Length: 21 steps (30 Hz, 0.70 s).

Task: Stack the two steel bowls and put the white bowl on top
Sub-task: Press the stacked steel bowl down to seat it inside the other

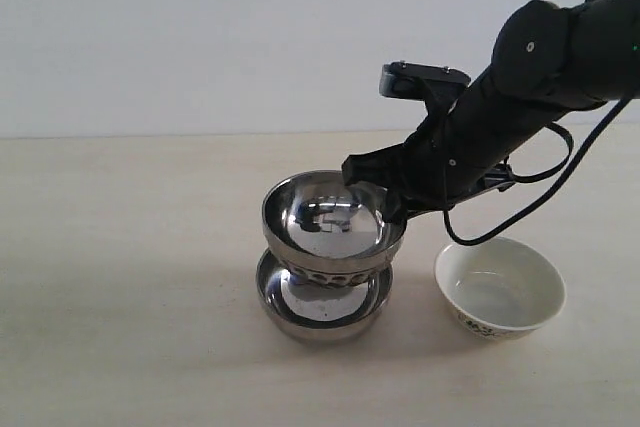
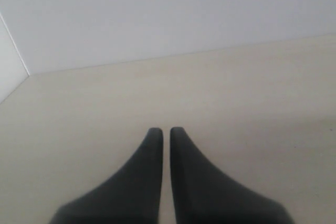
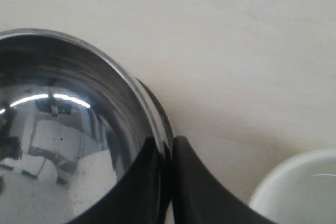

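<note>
One dimpled steel bowl (image 1: 330, 222) pinched at its rim by the right gripper (image 1: 385, 202), low over the smooth steel bowl (image 1: 320, 309) on a pale wood-grain table (image 1: 130, 247), white bowl (image 1: 500, 287) near on the right, left gripper (image 2: 166, 132) closed on nothing, plain white wall (image 1: 200, 27) behind.

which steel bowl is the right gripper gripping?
The upper, dimpled bowl: the right gripper pinches its rim. The lower bowl sits ungripped on the table.

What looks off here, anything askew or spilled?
Nothing spilled or damaged. The dimpled steel bowl, pinched at its rim by the fingers of the right gripper, rides high over the lower steel bowl, not fully nested; that looks like mid-placement, not a fault. The white bowl stands upright and empty beside them.
</note>
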{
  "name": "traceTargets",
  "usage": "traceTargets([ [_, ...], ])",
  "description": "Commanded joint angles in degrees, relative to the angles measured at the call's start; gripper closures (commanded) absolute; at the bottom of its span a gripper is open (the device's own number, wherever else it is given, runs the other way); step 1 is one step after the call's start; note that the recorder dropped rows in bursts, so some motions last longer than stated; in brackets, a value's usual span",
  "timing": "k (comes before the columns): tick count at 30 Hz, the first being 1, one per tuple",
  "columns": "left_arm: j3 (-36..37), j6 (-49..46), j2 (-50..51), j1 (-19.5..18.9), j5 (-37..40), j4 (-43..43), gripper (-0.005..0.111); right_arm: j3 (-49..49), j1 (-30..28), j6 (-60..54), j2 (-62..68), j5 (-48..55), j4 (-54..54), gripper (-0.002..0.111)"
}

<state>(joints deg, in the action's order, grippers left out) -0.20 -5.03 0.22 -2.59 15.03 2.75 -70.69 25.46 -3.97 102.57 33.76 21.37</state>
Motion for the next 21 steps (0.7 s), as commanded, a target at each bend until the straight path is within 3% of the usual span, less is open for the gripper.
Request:
traceTargets([
  [1, 0.2, 0.6, -0.2, -0.1, -0.4, -0.4, 0.103, 0.3, 1.2, -0.8, 0.9, -1.8, 0.6, 0.108],
  [21, 0.2, 0.6, -0.2, -0.1, -0.4, -0.4, 0.103, 0.4, 2.5, -1.1, 2.6, -1.9, -1.1, 0.108],
])
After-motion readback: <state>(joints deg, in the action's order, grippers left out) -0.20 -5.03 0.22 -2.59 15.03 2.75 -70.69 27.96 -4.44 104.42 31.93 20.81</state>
